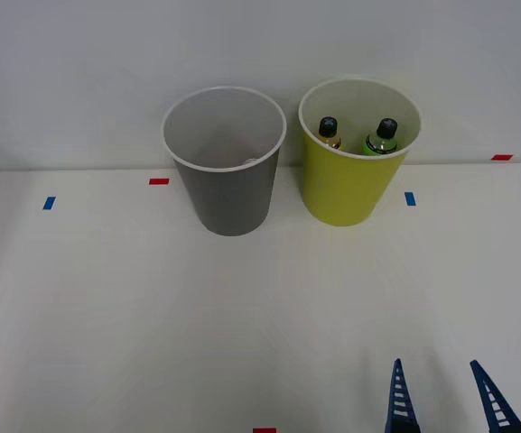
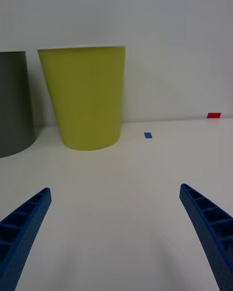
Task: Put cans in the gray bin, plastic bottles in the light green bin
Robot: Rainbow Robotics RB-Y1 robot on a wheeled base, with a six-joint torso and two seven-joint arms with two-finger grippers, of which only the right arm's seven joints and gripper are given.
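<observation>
From the front view, your right jaws (image 1: 445, 397) sat low at the near edge of the white desk (image 1: 152, 316), spread wide apart with nothing between them, well back from both bins. The gray bin (image 1: 228, 185) stood upright near the back wall, and the light green bin (image 1: 346, 185) was just beside it on the right, a small gap between the two. Both plastic bottles were already standing inside the light green bin: the yellow one (image 1: 330, 133) on the left, the green one (image 1: 383, 137) next to it, black caps up. You could see a bit of something pale down in the gray bin, but I couldn't tell what it was. A few red and blue tape marks dotted the desk, like the blue one (image 1: 410, 198) right of the green bin.

From the right wrist view, the blue ribbed fingers (image 2: 22, 228) were spread to the two corners over bare desk (image 2: 116, 199). The light green bin (image 2: 85, 97) stood ahead, the gray bin (image 2: 12, 102) beside it, blue tape (image 2: 148, 135) nearby.
</observation>
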